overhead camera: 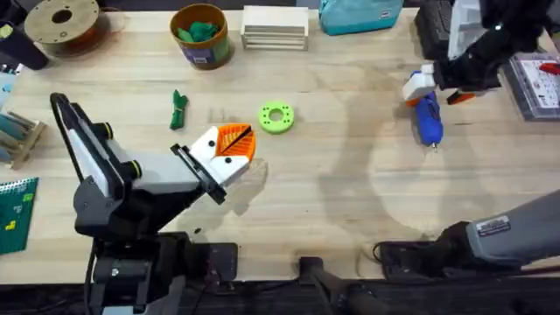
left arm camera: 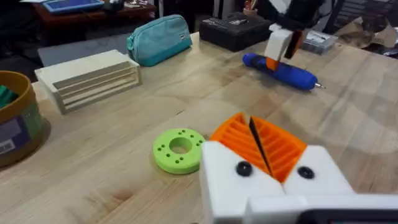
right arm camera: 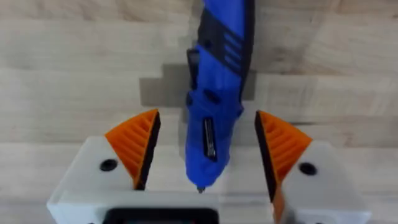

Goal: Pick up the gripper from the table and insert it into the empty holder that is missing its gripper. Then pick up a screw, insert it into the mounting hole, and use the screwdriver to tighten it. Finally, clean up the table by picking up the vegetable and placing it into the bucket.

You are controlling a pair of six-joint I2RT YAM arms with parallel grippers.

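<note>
screwdriver (right arm camera: 214,99) between open right gripper (right arm camera: 208,149) fingers

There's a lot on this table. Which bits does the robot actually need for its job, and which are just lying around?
Needed for the job:
screwdriver, between the open right gripper fingers
vegetable
bucket

Just lying about:
lime-green ring
teal pouch
slatted white box
filament spool

The left gripper hangs shut beside the ring.
</note>
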